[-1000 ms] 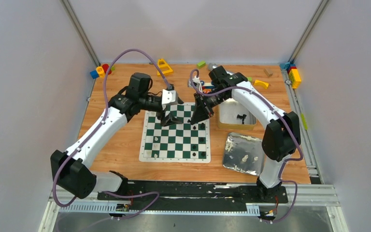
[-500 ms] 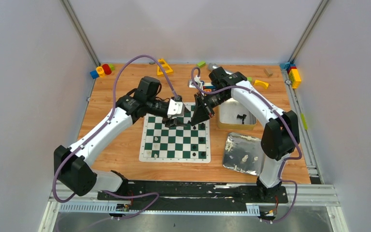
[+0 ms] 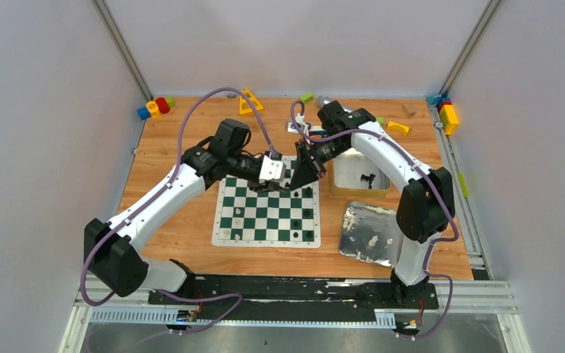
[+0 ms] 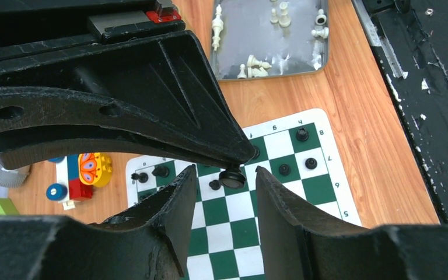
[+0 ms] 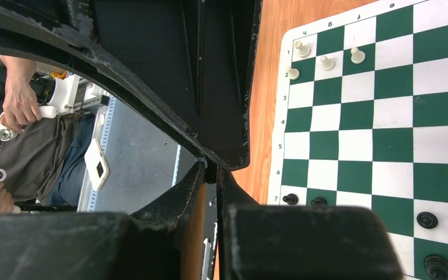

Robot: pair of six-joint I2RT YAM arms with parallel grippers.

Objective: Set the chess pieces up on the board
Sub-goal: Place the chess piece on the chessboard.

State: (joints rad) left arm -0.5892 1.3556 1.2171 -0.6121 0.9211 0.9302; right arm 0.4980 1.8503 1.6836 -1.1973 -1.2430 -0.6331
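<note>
Wooden table [image 3: 191,228] bears board [image 3: 268,220] (seemingly flat).

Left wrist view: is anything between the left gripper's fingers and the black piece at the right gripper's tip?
Nothing visible. The black chess piece, pinched at the right gripper's tip, sits in the open gap between the left gripper's fingers.

A red, yellow and blue block cluster [image 3: 153,107] is seen at the far-left corner of the wooden table [image 3: 176,213]; a yellow block [image 3: 247,103] and a green block [image 3: 306,97] are laid along the far edge; a silver tin [image 3: 360,220] is set near-right; a seated person [image 5: 29,151] is glimpsed beyond.
</note>
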